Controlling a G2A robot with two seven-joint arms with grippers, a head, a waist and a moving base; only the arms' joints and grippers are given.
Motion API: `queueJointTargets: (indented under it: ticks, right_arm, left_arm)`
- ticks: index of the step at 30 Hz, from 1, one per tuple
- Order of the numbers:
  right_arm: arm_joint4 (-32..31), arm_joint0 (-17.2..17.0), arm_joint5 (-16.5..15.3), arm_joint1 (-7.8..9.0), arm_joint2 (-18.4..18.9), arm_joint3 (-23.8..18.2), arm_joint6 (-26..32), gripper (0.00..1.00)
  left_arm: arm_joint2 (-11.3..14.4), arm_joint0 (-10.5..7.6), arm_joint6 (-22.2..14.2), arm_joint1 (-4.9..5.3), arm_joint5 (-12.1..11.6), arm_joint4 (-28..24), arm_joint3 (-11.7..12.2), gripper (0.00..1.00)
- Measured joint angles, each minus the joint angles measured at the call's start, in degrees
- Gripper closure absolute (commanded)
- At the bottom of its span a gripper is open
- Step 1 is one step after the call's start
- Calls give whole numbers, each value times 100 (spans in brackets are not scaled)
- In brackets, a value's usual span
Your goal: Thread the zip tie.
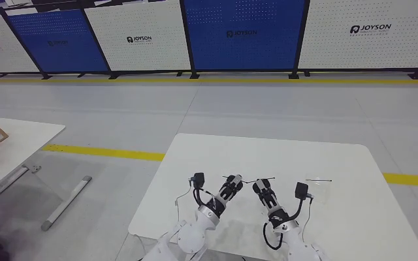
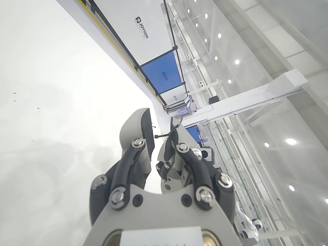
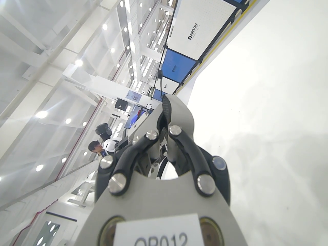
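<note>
Black nylon zip tie (image 3: 160, 83): your right jaws are clamped shut on its strap. A short length carrying the small square head stands out past their tips.
Left jaws: part open, with a clear gap between the pads. A black end of the tie (image 2: 164, 135) crosses that gap. You cannot tell whether it touches a pad, and nothing looks pinched.
Seen from above: the tie (image 1: 258, 179) runs as one thin line across both sets of jaws, which sit just beside each other above the table.
Risk, missed slot: the strap looks thin and springy. If you close the left jaws off-line, the end will likely flick aside instead of being caught.
Risk, twist: if the strap rolls inside the right jaws, the head's opening turns away from the tip and the thread fails.
Risk, knock: the two sets of jaws are so close that a careless approach could bump one against the other and jolt the tie loose.
Risk, drop: a freed tie would fall to the table beneath the jaws and be awkward to pinch flat.
Surface: smooth white table (image 1: 326, 215). A second thin black strip (image 1: 319, 180), probably another tie, lies on it outboard of the right jaws, well apart.
Room: ahead of the jaws lie grey floor, a yellow line (image 1: 98, 151), and blue and white perforated panels (image 1: 243, 32).
</note>
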Motion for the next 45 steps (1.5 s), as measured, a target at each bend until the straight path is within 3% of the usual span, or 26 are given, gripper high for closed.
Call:
queueJointTargets:
  ticks: [14,17,45]
  right_arm:
    - [-12,-22,-27,-24,18,0,6,100]
    - [-11,-24,-30,-29,23,3,14,100]
    - [-75,-23,81,-56,34,-32,248,100]
  left_arm:
    - [120,-73,-89,-35,141,104,74,88]
    - [133,-87,-91,-42,160,118,87,100]
    - [64,11,-146,-41,2,297,56,100]
